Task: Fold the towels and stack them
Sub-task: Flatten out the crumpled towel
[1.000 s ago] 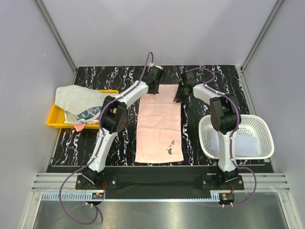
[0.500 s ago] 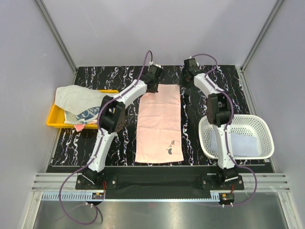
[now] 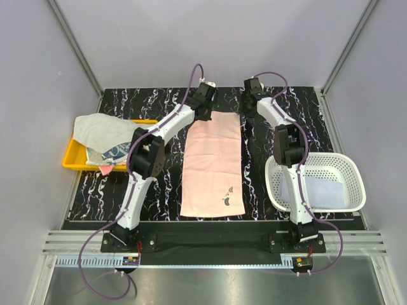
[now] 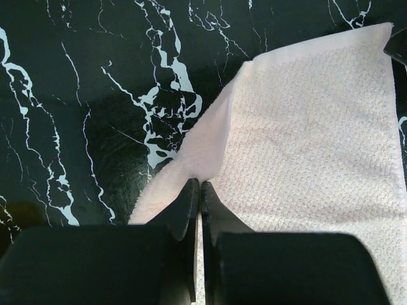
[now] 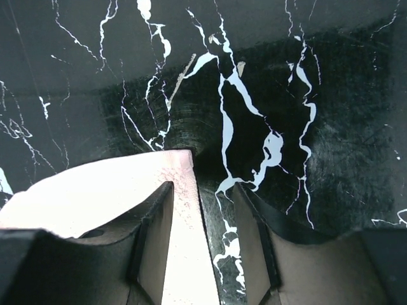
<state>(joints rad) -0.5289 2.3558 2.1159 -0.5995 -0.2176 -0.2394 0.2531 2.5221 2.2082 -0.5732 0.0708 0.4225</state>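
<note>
The pink towel (image 3: 213,162) lies flat and lengthwise in the middle of the desk (image 3: 108,190), between the yellow tray (image 3: 68,160) holding more towels (image 3: 102,132) and the white basket (image 3: 346,157). I judge that the step in hand is the first fold, taken from the far edge. The left jaws are pressed together on the far left corner. The right jaws stand apart over the far right corner and clamp nothing. Next they should close there, so that both corners travel evenly toward the near edge.

Soft even light; wrist views dimmer, foreground blurred.
</note>
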